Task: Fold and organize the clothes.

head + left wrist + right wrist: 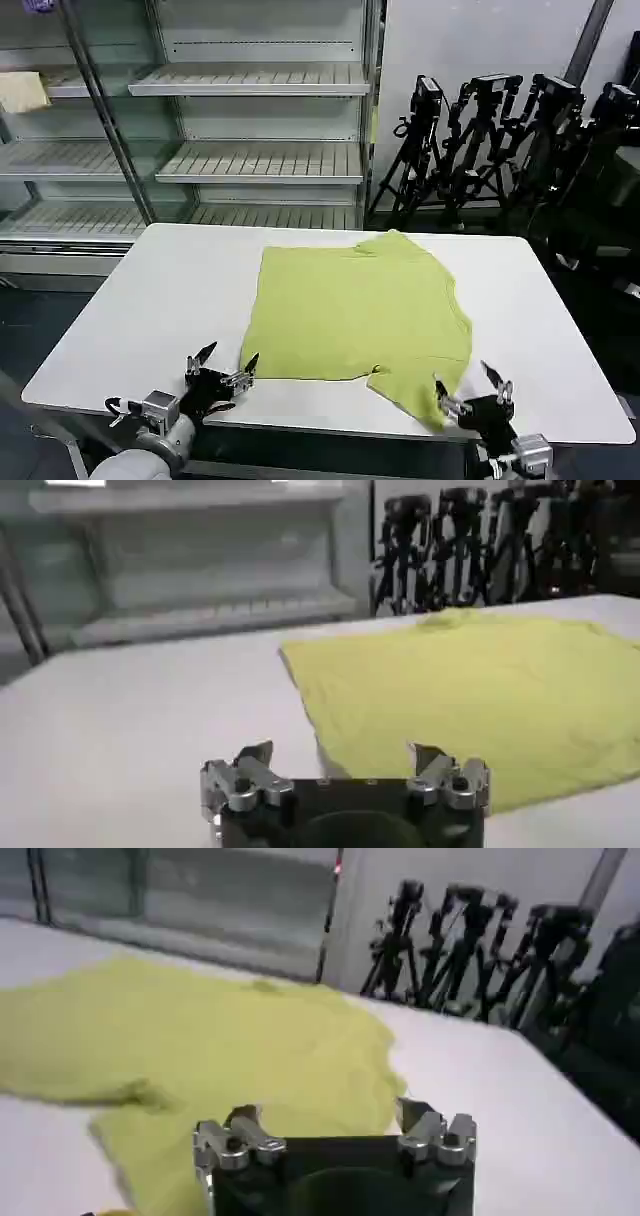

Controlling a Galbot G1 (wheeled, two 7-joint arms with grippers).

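A lime T-shirt (355, 310) lies spread out, mostly smooth, on the table (120, 320), between the grippers. Left gripper (226, 365) spread beside its near-left corner; right gripper (470, 385) spread over its near-right sleeve.

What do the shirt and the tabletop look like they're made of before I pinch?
The T-shirt looks like thin, soft knit fabric, matte lime: it lies limp with shallow wrinkles and a sleeve lying close to the near edge. The table looks like a hard, smooth white panel, probably laminate, with a faint sheen. Both the left gripper and right gripper are open.
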